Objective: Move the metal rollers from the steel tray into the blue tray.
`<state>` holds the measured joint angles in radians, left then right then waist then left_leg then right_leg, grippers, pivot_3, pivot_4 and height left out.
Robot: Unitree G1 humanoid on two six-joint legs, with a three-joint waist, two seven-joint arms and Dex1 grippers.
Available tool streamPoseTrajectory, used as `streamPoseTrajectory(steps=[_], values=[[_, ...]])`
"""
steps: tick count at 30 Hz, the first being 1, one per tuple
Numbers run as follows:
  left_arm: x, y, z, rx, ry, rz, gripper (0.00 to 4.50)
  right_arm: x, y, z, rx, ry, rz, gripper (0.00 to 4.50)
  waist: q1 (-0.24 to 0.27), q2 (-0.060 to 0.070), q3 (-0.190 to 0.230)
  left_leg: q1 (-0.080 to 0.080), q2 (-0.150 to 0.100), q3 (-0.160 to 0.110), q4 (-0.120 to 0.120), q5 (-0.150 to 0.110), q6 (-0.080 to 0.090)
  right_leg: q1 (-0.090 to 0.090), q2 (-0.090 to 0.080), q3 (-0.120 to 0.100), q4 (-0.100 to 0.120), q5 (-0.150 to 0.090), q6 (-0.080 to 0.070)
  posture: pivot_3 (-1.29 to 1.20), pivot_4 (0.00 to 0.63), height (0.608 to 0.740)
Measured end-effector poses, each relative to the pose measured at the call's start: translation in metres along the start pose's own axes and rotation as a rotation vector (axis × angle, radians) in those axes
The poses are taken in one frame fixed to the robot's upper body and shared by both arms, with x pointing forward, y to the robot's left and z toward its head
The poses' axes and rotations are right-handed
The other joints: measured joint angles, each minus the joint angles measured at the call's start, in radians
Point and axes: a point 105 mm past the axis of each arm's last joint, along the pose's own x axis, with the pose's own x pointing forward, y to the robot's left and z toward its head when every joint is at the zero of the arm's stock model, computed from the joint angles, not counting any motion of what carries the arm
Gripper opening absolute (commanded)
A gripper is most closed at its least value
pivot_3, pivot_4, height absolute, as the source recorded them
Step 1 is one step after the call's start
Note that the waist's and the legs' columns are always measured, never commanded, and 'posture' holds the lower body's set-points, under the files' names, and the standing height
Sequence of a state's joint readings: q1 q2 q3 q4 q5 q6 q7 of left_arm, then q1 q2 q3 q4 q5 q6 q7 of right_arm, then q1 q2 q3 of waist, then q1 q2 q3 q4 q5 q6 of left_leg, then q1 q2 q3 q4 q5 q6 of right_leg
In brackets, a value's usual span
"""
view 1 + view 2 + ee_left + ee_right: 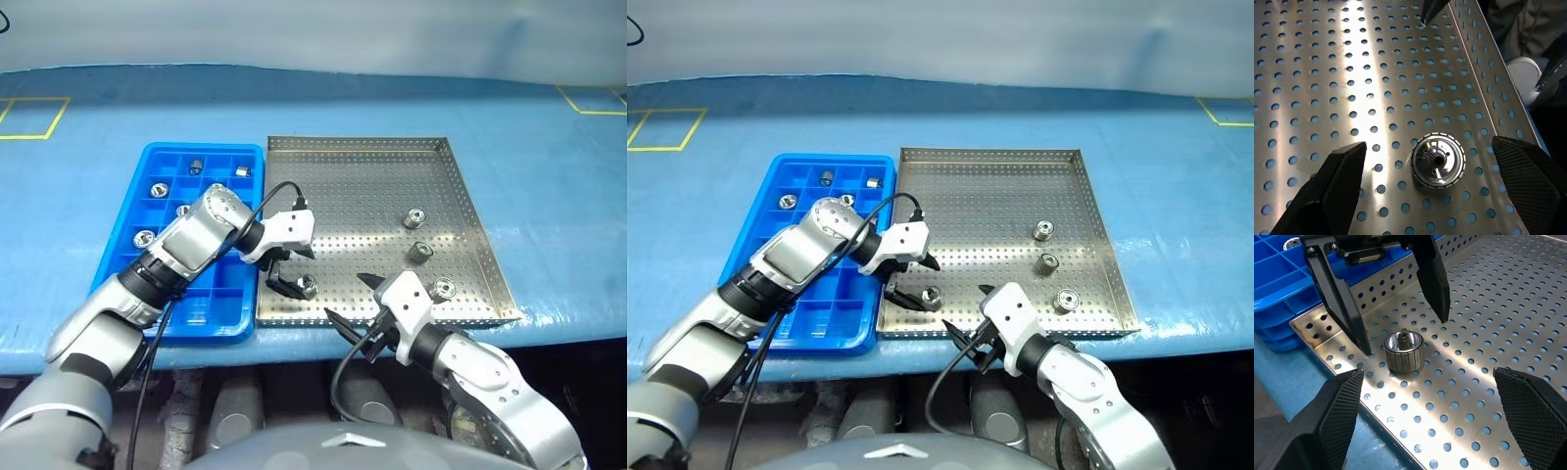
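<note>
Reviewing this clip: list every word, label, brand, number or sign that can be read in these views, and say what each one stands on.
None: no view carries readable text.
The steel tray, the blue tray, the metal rollers, such as the one between the left gripper's fingers, and both grippers, left gripper and right gripper, bear no lettering.
The only markings are yellow tape outlines on the blue table and a white arrow on the robot's grey body; they are plain shapes, not characters.

Trays: you have the blue tray (118, 257) left of the steel tray (362, 166), edges touching.
Steel tray: four rollers (415, 216) lie on it, three at your right, one (307, 286) near the front left corner.
Blue tray: several rollers (145, 238) sit in its compartments.
</note>
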<state>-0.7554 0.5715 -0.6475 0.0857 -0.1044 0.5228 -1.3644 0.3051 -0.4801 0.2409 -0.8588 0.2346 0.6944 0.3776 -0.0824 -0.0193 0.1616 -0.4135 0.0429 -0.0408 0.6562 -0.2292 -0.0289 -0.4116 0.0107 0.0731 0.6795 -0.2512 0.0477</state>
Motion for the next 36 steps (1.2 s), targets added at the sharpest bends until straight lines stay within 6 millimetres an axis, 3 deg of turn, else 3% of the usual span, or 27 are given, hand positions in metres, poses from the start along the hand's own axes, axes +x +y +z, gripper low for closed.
streamPoseTrajectory(steps=[6,14,15,20,23,26,28,31,36], values=[[0.012,0.001,-0.008,0.030,0.067,-0.024,4.47,0.002,0.000,0.002,-0.004,-0.009,-0.010,4.50,0.000,0.000,0.000,0.000,0.000,0.000,0.000,0.000,0.000,0.000,0.000,0.000,0.000,0.000,0.000,-0.12,0.150,0.740],[0.020,0.006,-0.008,0.067,0.106,0.002,1.88,0.004,-0.001,0.006,-0.010,-0.024,-0.025,4.50,-0.001,0.000,0.000,0.000,0.000,0.000,0.001,0.000,0.000,0.000,0.000,0.000,0.000,0.000,0.000,-0.12,0.150,0.740],[0.020,0.006,-0.008,0.067,0.105,0.001,1.70,0.005,0.000,0.006,-0.010,-0.024,-0.023,4.50,-0.001,0.000,0.000,0.000,0.000,0.000,0.001,0.000,0.000,0.000,0.000,0.000,0.000,0.000,0.000,-0.12,0.150,0.740],[0.015,0.008,-0.006,0.027,0.069,0.033,1.71,0.005,0.000,0.007,-0.016,-0.027,-0.020,4.50,0.000,0.000,0.000,0.000,0.000,0.000,0.001,0.000,0.000,0.000,0.000,0.000,0.000,0.000,0.001,-0.08,0.150,0.740],[-0.002,0.021,0.011,-0.046,-0.090,0.170,1.71,0.008,-0.001,0.012,-0.032,-0.043,-0.010,4.50,0.004,0.000,0.000,0.000,0.000,-0.001,0.001,0.000,0.000,0.000,0.000,0.000,0.001,0.000,0.001,-0.05,0.150,0.740],[-0.035,0.038,0.036,-0.109,-0.298,0.393,1.71,0.013,-0.002,0.018,-0.039,-0.066,0.009,4.50,0.011,0.000,0.000,0.000,0.000,-0.001,0.002,0.000,0.000,0.001,0.000,0.000,0.001,0.001,0.001,0.00,0.150,0.740],[-0.057,0.043,0.039,-0.163,-0.384,0.528,1.71,0.016,-0.002,0.022,-0.037,-0.083,0.022,4.50,0.013,0.000,0.000,0.000,0.001,-0.001,0.001,0.000,0.000,0.001,0.000,0.000,0.001,0.001,0.001,0.02,0.150,0.740],[-0.085,0.039,0.022,-0.287,-0.422,0.730,1.71,0.027,-0.001,0.029,-0.049,-0.103,0.060,4.50,0.018,0.000,0.000,0.001,0.001,-0.002,0.000,0.000,0.000,0.001,0.001,-0.001,0.001,0.001,0.001,0.07,0.150,0.740],[-0.110,0.015,-0.028,-0.548,-0.341,1.050,1.71,0.054,0.006,0.047,-0.069,-0.151,0.148,4.50,0.044,0.000,0.000,0.001,0.001,-0.003,0.000,0.000,0.000,0.001,0.000,-0.002,0.001,0.001,0.001,0.15,0.150,0.740]])
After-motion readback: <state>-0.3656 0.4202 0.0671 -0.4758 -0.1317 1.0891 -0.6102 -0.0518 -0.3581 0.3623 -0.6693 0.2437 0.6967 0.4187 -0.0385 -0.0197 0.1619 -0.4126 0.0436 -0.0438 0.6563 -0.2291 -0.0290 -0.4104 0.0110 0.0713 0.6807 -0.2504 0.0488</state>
